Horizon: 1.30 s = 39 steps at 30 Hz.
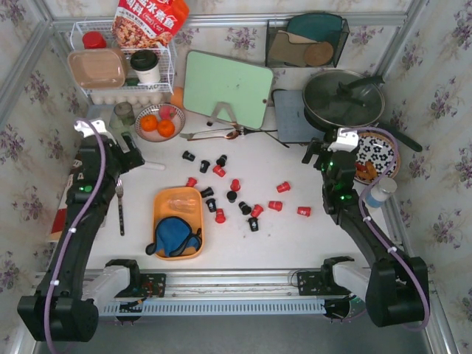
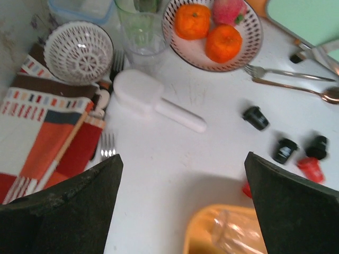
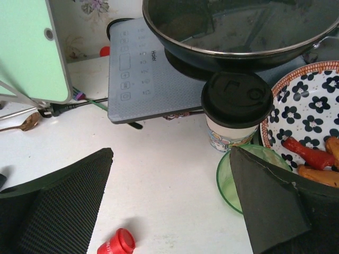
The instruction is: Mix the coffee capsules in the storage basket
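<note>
Orange plastic rectangular storage basket (image 1: 158, 214) w/ rounded corners sits on the white table (image 1: 295, 243), near-left of centre, between the two arms. Inside it: a blue crumpled cloth-like item (image 1: 175, 234) at the near end and a clear plastic piece (image 1: 177, 200) at the far end. Small red & black tapered coffee capsules (image 1: 275, 206) lie loose on the tabletop, outside the basket. A few are just beside its far-right corner, and the rest are strewn to the right and farther back. Some stand upright, some are tipped over. Far-left of the basket, the left gripper (image 2: 181, 164) hangs above the table w/ fingers spread fully wide, nothing between them. A white plastic handled tool (image 2: 153, 103) lies just beyond it, and a patterned bowl of oranges (image 1: 158, 124) farther back. Over on the right, the right gripper (image 3: 170, 159) is also at full spread & has hold of nothing. It's above bare table, w/ one red capsule near its left finger. A black-lidded paper cup (image 3: 237, 111), a floral plate (image 3: 312, 100) and a black pan (image 1: 343, 99) are to its right and beyond. Pale green cutting board (image 1: 227, 88) stands propped at the far centre.
</note>
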Motion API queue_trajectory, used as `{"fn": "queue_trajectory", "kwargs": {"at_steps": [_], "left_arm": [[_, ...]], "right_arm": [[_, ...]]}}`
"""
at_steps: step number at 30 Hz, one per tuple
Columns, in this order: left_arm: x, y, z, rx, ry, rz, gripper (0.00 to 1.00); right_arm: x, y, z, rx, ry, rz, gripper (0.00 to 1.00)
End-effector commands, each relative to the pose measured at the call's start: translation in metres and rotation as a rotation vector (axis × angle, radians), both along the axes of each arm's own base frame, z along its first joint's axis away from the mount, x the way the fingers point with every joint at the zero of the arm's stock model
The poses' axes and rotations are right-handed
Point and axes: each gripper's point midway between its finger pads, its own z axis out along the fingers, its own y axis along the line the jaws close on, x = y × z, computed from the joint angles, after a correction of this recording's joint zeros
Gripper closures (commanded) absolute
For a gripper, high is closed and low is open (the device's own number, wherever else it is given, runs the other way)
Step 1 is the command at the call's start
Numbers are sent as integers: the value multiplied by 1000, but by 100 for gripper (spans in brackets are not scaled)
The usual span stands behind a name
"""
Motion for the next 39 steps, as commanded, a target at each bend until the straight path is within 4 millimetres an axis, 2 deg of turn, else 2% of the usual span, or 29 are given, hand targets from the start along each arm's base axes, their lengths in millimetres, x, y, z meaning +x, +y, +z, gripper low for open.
{"fn": "queue_trajectory", "kwargs": {"at_steps": [1, 4, 9, 13, 17, 20, 22, 28, 32, 34, 39], "left_arm": [[-53, -23, -15, -158, 259, -36, 0], [-67, -38, 1, -221, 223, -101, 0], [-85, -50, 13, -244, 174, -176, 0], [-101, -56, 6, -224, 242, -248, 0], [-110, -59, -8, -211, 293, -281, 0], [-114, -63, -17, -237, 308, -295, 6], [-115, -67, -23, -265, 326, -299, 10], [-119, -78, -42, -311, 389, -333, 19], [-117, -78, -54, -311, 425, -336, 24], [-113, -81, -55, -316, 430, -348, 27], [-108, -79, -58, -302, 463, -347, 30]], "right_arm": [[-9, 1, 3, -15, 54, -14, 0], [-14, 11, 12, -21, 63, 18, 0], [-25, 31, 25, -56, 79, 77, 0], [-32, 58, 31, -105, 95, 151, 0], [-38, 93, 28, -120, 107, 253, 0], [-43, 123, 23, -112, 117, 333, 1], [-51, 154, 20, -106, 116, 428, 3], [-84, 239, 13, -142, 89, 696, 9], [-108, 288, 2, -107, 59, 811, 11], [-121, 308, -6, -137, 38, 872, 11], [-140, 341, -19, -266, -57, 1066, 16]]}}
